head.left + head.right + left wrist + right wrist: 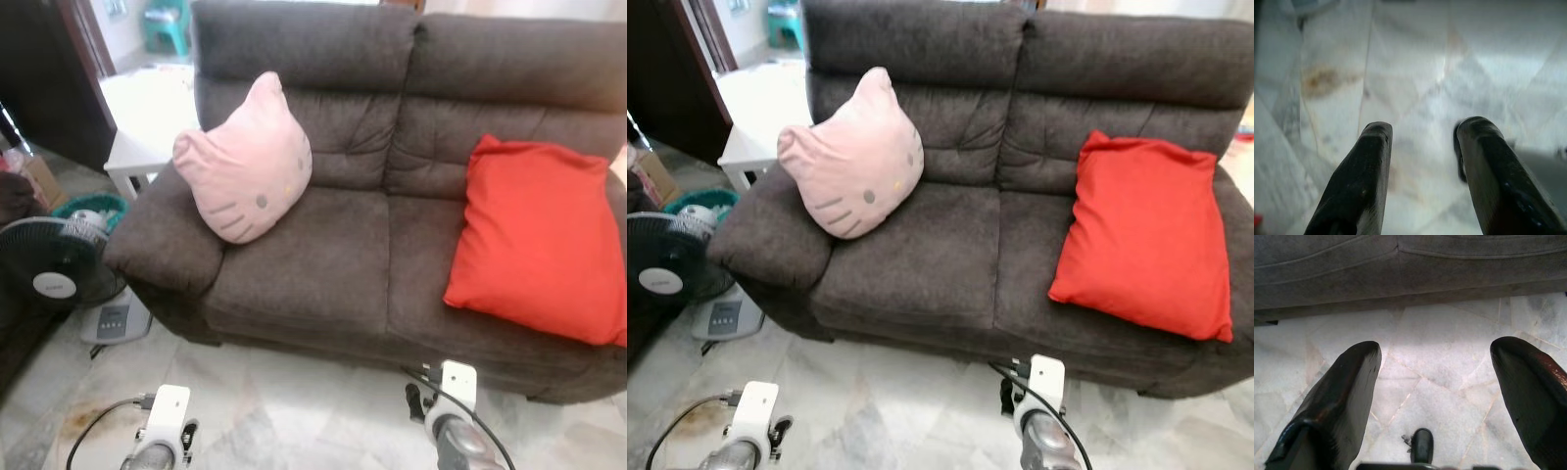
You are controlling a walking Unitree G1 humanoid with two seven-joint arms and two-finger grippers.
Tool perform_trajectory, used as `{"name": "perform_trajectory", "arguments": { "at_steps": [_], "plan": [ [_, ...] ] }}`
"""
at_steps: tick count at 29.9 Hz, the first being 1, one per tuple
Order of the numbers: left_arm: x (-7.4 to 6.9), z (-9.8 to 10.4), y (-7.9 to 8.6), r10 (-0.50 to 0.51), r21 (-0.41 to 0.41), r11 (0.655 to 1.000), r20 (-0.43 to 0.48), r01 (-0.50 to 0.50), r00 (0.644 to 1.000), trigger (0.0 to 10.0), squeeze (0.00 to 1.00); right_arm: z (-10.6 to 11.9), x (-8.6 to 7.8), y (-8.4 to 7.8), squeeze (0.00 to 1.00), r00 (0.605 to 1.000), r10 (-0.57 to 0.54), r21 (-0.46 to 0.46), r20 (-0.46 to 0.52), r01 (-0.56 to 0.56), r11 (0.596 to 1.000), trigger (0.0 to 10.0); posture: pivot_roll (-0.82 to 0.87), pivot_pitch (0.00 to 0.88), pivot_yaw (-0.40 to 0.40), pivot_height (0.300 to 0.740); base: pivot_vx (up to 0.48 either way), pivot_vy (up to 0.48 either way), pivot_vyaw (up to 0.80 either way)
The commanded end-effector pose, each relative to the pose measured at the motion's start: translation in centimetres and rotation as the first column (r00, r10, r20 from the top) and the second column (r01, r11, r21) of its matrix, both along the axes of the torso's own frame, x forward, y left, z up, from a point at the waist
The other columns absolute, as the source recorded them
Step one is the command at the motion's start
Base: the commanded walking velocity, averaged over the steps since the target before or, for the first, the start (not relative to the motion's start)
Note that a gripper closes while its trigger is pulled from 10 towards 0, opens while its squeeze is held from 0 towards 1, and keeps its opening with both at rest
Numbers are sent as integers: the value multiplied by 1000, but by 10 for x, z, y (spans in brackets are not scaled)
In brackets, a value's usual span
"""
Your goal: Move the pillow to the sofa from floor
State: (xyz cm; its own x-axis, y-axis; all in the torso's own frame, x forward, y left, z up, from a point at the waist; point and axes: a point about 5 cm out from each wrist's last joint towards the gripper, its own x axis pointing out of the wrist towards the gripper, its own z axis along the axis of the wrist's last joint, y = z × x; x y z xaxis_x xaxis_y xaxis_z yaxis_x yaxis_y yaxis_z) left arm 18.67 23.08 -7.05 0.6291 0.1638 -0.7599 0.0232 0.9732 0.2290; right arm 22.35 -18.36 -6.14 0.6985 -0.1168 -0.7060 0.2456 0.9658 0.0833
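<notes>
I see my left gripper (pixel 1422 161) hanging low over the pale marble-patterned tile floor (pixel 294 401), fingers parted with nothing between them; my right gripper (pixel 1435 396) hangs the same way, spread wide and empty, just in front of the sofa's base; ahead stands the dark grey two-seat fabric sofa (pixel 323 264); the red square pillow (pixel 544 240) leans on its right seat against the backrest; a pink cat-face cushion (pixel 250 162) rests on the left seat beside the armrest; a black-grilled standing fan (pixel 54 264) sits on the floor left of the sofa, near a white side table (pixel 147 117).
</notes>
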Motion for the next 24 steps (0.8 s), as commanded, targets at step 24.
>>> {"name": "perform_trajectory", "arguments": {
  "at_steps": [24],
  "plan": [
    [1, -2, -3, -105, 80, 991, -25, 106, 994, 10000, 0, -2, -1, 3, 0, 999, 27, 0, -42, -27, 1000, 10000, 194, 16, -30, 740, 0, -29, -786]
  ]
}}
